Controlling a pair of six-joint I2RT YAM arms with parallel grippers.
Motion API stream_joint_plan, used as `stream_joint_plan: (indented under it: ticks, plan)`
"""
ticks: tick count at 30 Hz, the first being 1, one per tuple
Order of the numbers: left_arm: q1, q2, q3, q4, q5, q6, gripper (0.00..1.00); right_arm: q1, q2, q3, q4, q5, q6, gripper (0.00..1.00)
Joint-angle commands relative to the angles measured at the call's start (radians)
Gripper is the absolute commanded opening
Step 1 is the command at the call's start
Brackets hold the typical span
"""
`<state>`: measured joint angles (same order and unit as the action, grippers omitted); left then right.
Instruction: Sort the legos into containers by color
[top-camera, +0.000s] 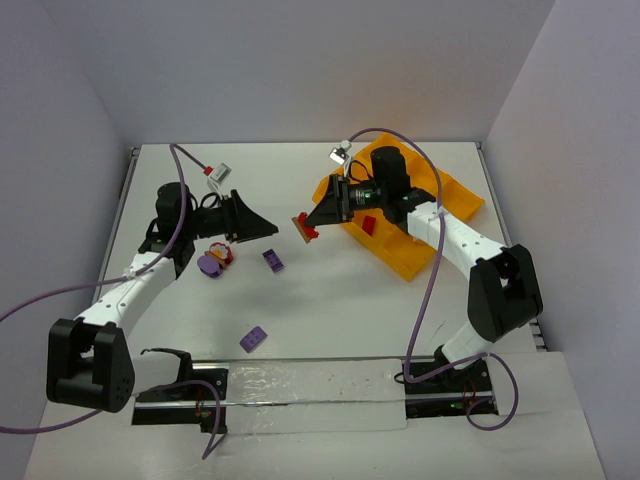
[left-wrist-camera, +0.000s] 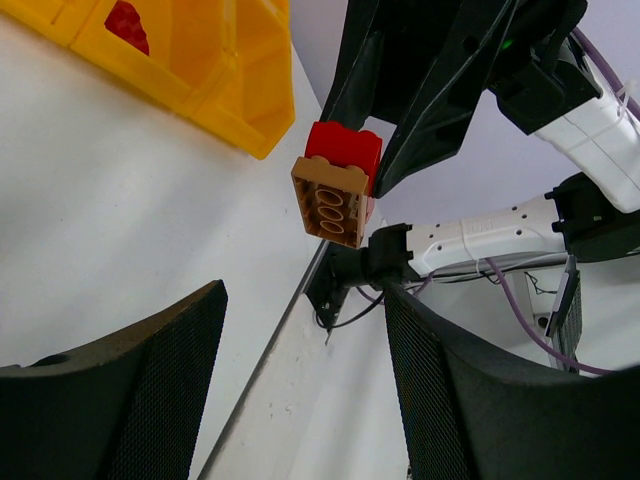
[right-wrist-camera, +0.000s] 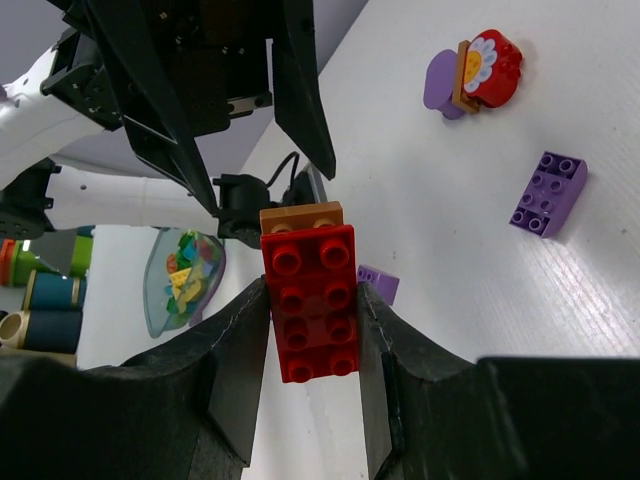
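My right gripper is shut on a red brick with a brown brick stuck under it, held above the table left of the orange-yellow tray. The pair also shows in the top view and in the left wrist view. My left gripper is open and empty, its tips facing the held pair with a gap between. A red brick lies in a tray compartment. Loose purple bricks and a purple, red and white cluster lie on the table.
The tray sits at the back right, tilted to the table edges. A clear bowl of mixed coloured pieces shows in the right wrist view. Purple cables hang over both arms. A shiny strip runs along the near edge.
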<state>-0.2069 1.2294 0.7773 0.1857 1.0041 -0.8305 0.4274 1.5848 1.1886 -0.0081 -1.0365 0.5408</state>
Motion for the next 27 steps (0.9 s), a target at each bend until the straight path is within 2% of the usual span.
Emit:
stream_joint_plan:
  ticks: [1, 7, 12, 16, 27]
  plan:
    - [-0.015, 0.021, 0.046, 0.109, 0.049, -0.008, 0.72, -0.001, 0.007, 0.062, -0.038, -0.033, -0.008, 0.1]
    - [-0.048, 0.062, 0.072, 0.135, 0.051, -0.016, 0.72, 0.012, 0.011, 0.091, -0.073, -0.035, -0.027, 0.09]
    - [-0.067, 0.094, 0.074, 0.254, 0.06, -0.097, 0.72, 0.023, 0.021, 0.118, -0.105, -0.029, -0.033, 0.08]
    - [-0.081, 0.121, 0.078, 0.269, 0.057, -0.098, 0.72, 0.034, 0.02, 0.133, -0.121, -0.033, -0.042, 0.08]
    - [-0.089, 0.131, 0.07, 0.375, 0.07, -0.165, 0.7, 0.051, 0.029, 0.153, -0.143, -0.049, -0.051, 0.04]
